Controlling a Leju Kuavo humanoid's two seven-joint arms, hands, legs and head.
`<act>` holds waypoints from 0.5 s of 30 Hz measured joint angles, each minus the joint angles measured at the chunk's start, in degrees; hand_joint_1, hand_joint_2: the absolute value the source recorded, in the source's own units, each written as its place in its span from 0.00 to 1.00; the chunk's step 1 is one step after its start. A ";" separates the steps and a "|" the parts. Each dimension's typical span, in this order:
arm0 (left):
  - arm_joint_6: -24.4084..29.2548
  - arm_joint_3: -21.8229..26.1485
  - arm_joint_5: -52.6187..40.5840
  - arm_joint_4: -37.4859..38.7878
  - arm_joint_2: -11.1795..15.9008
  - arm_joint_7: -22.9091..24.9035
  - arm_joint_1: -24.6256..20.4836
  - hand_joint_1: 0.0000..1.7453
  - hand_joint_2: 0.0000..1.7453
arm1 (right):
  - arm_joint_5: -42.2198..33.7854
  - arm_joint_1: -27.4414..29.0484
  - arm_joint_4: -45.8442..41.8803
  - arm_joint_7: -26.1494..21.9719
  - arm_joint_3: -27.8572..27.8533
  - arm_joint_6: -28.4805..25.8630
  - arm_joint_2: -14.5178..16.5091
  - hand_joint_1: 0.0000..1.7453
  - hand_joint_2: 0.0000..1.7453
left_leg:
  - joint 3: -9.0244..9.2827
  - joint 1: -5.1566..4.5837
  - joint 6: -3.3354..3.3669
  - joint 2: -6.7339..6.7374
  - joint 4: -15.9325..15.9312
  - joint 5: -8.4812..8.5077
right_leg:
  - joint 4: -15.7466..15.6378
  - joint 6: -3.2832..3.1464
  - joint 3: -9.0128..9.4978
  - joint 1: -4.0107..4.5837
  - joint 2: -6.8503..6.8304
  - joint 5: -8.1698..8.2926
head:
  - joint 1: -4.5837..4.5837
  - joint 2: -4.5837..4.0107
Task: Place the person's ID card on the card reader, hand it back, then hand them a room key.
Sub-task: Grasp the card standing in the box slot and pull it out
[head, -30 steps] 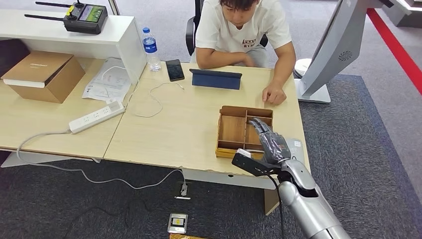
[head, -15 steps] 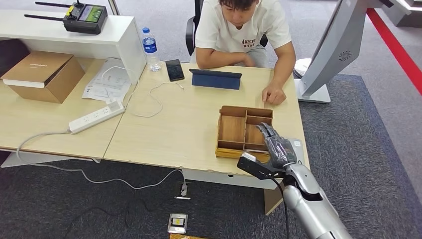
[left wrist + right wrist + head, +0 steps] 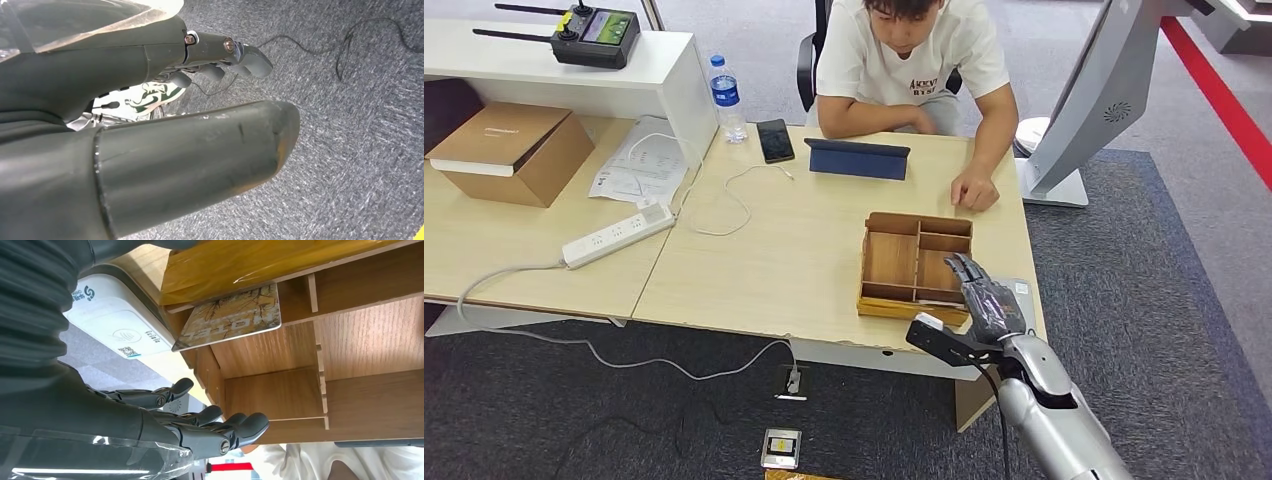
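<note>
Over wooden divided tray's (image 3: 894, 262) near right corner, right hand (image 3: 986, 296) hovering, fingers spread, empty. Right wrist view adds room key card (image 3: 231, 316) inside a tray compartment, white card reader (image 3: 112, 322) just beside. Left hand (image 3: 220, 55) loosely curled, empty, above carpet.

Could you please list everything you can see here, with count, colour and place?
Wooden tray: one, brown, divided into compartments, on the desk near its right front.
Hotel card: one, beige patterned, leaning in a tray compartment.
Card reader: one, white, beside the tray.
Tablet case: one, dark blue, before the person.
Phone: one, black, far side of the desk.
Water bottle: one, clear with a blue cap, by the phone.
Power strip: one, white, left desk.
Cardboard box: one, brown, far left.
Person: one, white shirt, seated opposite.
Right hand: dark grey, over the tray's near right corner, holding nothing.
Left hand: dark grey, hanging above grey carpet.
</note>
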 joint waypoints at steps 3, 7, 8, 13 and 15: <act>0.02 -0.08 -0.12 0.00 0.00 0.00 0.00 0.00 0.00 | 0.04 0.00 -0.02 0.00 0.01 0.04 0.09 0.00 1.00 | 0.00 0.00 0.00 0.00 0.00 0.00 | 0.00 0.00 0.00 0.00 0.00 0.00 | 0.00 -0.01; 0.02 -0.32 -0.16 0.00 0.00 0.00 0.00 0.00 0.00 | 0.07 -0.03 -0.20 0.04 0.01 0.29 0.37 0.00 1.00 | 0.00 0.00 0.00 0.00 0.00 0.00 | 0.00 0.00 0.01 0.00 0.00 0.00 | 0.00 0.00; 0.02 -0.36 -0.16 0.00 0.00 0.00 0.00 0.00 0.00 | 0.07 -0.05 -0.29 0.07 0.01 0.39 0.46 0.00 1.00 | 0.00 0.00 0.00 0.00 0.00 0.00 | 0.00 0.00 0.01 0.00 0.00 0.00 | 0.00 0.00; 0.02 -0.48 -0.16 0.00 -0.01 -0.02 0.00 0.00 0.00 | 0.09 -0.12 -0.66 0.15 0.01 0.90 0.84 0.00 1.00 | 0.00 0.00 0.00 0.00 0.00 0.00 | 0.00 0.00 0.01 0.00 0.00 0.00 | 0.00 0.00; 0.03 -0.56 -0.16 0.00 -0.01 -0.02 0.00 0.00 0.00 | 0.13 -0.13 -0.67 0.25 0.01 0.94 0.94 0.00 1.00 | 0.00 0.00 0.00 0.00 0.00 0.00 | 0.00 0.00 0.01 0.00 0.00 0.00 | 0.00 0.00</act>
